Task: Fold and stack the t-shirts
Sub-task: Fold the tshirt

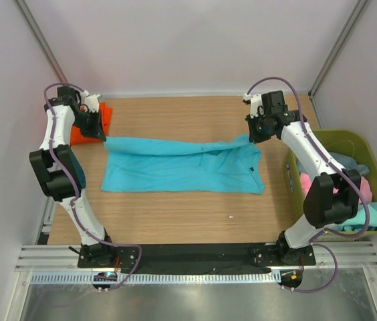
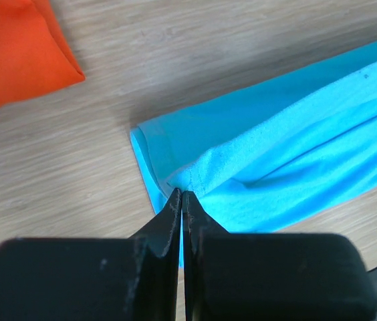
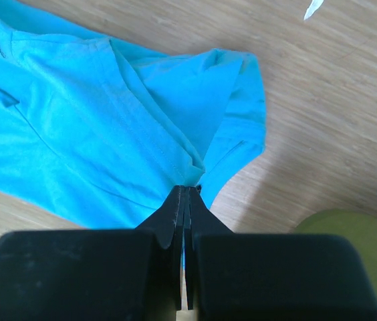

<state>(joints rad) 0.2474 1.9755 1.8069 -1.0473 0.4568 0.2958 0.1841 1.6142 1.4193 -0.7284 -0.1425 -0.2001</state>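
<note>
Bearing turquoise t-shirt [image 1: 182, 170], pale-walled wooden table [image 1: 175, 221]

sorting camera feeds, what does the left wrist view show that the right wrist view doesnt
Only the left wrist view: a corner of the orange shirt, and the left pincer shut on one end of the blue shirt. Only the right wrist view: the green bin at its rim, a small white scrap on the wood, and the right pincer shut on the shirt's other end. Both: the blue shirt lying on the wooden table.
</note>
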